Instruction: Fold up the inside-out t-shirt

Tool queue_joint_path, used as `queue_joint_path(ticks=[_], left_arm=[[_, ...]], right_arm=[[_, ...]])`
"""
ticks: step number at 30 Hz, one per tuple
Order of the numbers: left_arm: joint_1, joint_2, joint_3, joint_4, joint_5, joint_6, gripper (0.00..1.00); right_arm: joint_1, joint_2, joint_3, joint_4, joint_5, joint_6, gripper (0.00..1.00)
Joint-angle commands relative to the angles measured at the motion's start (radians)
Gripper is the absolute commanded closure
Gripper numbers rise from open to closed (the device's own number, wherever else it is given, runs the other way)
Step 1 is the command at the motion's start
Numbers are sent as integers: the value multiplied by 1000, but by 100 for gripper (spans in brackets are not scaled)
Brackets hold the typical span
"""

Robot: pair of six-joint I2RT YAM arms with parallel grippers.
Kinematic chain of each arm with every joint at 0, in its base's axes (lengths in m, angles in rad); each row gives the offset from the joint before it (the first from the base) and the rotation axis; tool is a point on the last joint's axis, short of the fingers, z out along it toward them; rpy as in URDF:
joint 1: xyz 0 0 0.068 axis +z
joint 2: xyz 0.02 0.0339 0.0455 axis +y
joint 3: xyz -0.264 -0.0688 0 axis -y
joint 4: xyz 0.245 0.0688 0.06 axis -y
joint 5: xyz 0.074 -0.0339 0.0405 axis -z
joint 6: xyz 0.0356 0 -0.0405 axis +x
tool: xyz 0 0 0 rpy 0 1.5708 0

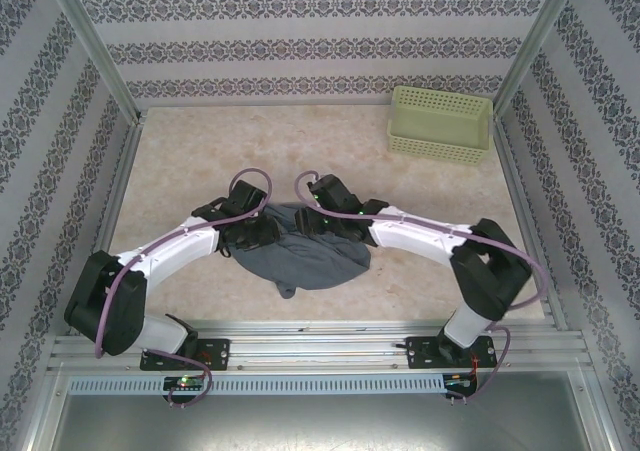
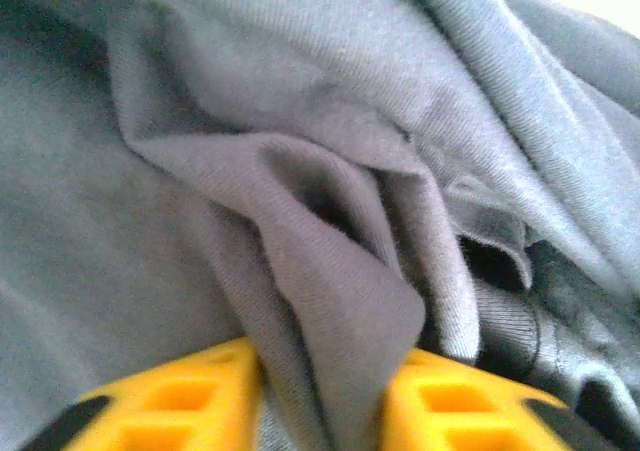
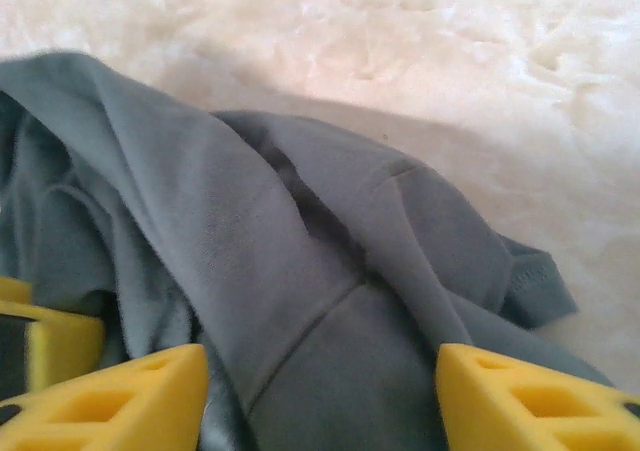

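On the desk (image 1: 180, 161) the inside-out t-shirt (image 1: 312, 259) lies crumpled near the middle, not yet folded, while the left pincer (image 2: 325, 411) pinches a ridge of it and the right pincer (image 3: 322, 396) stands spread above it.

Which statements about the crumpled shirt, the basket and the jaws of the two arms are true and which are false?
1. The slate blue-grey cotton t-shirt lies crumpled on the table, between the two arms. True.
2. The t-shirt sits inside the pale yellow-green perforated plastic basket. False: the basket stands apart at the far right corner, and the shirt lies on the table.
3. A fold of the shirt is pinched between the left jaws. True.
4. The right jaws are closed tight on the fabric. False: they stand wide apart, with the shirt lying between them.
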Motion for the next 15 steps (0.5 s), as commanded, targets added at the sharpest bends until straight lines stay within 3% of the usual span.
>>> queue_joint_path(ticks=[1,3,4,10,15], left_arm=[[-13,-44,-38,55,4,12,83],[-14,-56,-47,40,-7,29,98],[-13,-62,-47,36,-12,35,100],[13,-147,8,-36,-78,113,100],[122,-233,129,-91,-107,192,100]], right_arm=[[0,78,73,-50,-26,22,70],[-1,73,77,-48,22,46,94],[-3,57,65,-37,39,52,99],[-34,-175,-4,-18,156,58,100],[-119,-415,-110,-11,161,110,100]])
